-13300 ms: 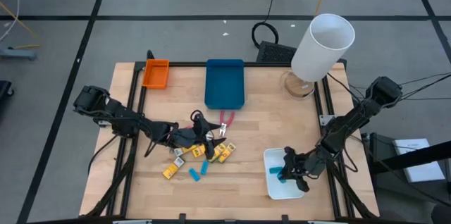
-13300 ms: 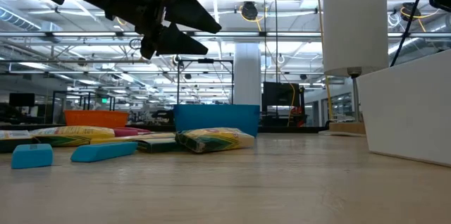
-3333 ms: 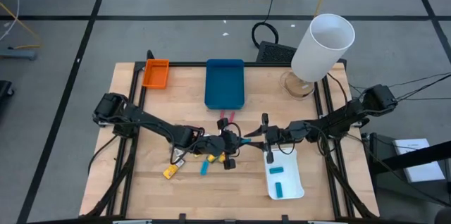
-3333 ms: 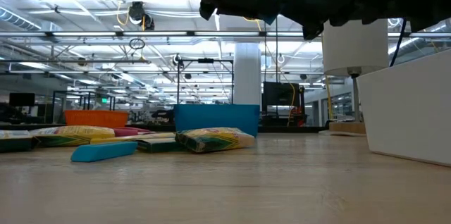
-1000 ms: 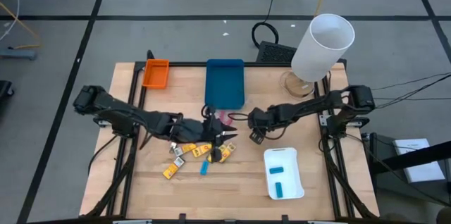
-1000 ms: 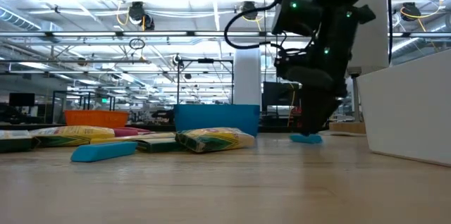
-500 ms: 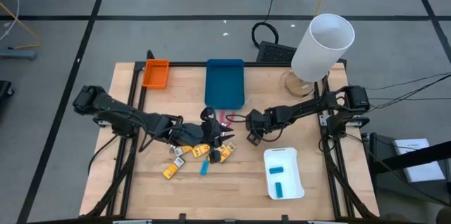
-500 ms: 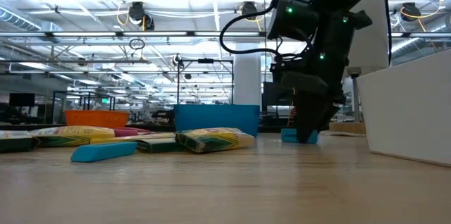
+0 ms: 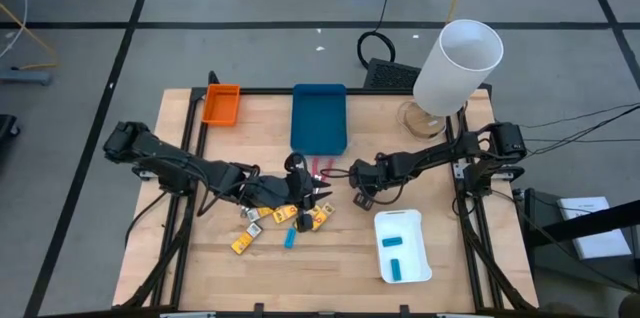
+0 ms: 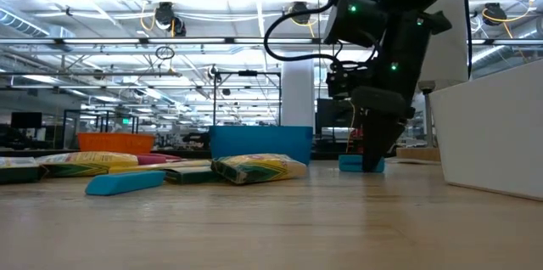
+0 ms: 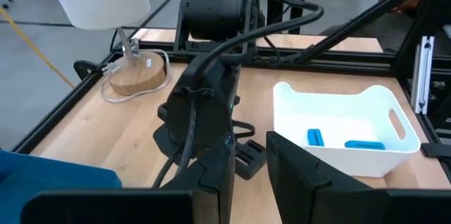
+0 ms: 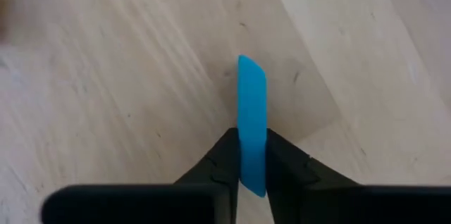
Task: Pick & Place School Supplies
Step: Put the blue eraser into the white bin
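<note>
right gripper [image 12: 252, 159] pinches a light-blue oblong block [image 12: 251, 118] at table centre, tip on the wood — its long axis runs straight out between the fingers. left gripper [image 9: 312, 193] hangs over the pile beside it, fingers apart — white plastic tray [image 9: 418, 264] lies toward the near right corner.

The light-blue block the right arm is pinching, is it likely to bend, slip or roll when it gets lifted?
The light-blue block probably stays stiff: it juts straight past the right end effector without sagging. Rolling seems unlikely, since its faces look flat. It may pivot or slip, because the fingertips grip only one end of its smooth surface.
</note>
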{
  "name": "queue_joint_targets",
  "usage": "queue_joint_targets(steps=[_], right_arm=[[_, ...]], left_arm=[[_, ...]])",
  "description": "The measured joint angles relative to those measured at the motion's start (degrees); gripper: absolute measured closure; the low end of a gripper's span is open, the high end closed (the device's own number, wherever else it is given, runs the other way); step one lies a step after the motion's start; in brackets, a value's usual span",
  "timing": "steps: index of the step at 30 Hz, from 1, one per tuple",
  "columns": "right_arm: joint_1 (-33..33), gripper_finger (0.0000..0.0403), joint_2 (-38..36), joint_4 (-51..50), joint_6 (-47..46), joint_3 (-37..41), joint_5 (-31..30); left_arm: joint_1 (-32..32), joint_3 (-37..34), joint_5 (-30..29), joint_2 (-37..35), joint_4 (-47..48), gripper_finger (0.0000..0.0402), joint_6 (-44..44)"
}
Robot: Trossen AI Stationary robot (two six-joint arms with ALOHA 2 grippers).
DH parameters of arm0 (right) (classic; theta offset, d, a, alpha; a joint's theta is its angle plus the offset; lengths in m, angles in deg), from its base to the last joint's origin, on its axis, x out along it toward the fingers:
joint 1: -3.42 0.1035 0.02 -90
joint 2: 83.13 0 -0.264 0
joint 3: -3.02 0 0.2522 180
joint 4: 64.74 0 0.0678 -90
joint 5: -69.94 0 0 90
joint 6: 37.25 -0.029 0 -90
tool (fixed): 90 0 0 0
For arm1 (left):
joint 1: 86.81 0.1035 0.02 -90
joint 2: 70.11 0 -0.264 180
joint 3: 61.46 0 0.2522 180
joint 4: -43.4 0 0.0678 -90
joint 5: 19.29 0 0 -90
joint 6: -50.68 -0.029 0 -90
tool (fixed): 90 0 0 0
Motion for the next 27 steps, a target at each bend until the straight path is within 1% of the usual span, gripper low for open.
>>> queue_joint_targets(steps=[4,7,15,21,24,27], right_arm=[[0.2,0.0376,-0.5,0.1,2.8,0.1,0.1],[0.3,0.0376,-1.8,0.1,3.8,0.2,2.0],[3.2,0.0376,-12.9,0.3,6.2,0.2,1.1],[9.4,0.0376,-21.8,0.0,6.0,0.1,0.5],[14.2,0.0376,-25.2,-0.6,3.7,0.1,0.3],[20.0,0.0376,-27.3,-2.1,0.5,0.1,-1.5]], left_arm=[[0.0,0.0,0.0,0.0,0.6,0.0314,0.9],[0.0,0.0,0.0,0.0,0.6,0.0314,1.0],[0.0,0.0,0.0,0.0,1.0,0.0314,1.2],[-0.1,0.0,0.0,0.0,1.1,0.0314,1.6],[-0.1,0.0,0.0,0.0,2.1,0.0314,2.5],[-0.1,0.0,0.0,0.0,3.3,0.0314,3.8]])
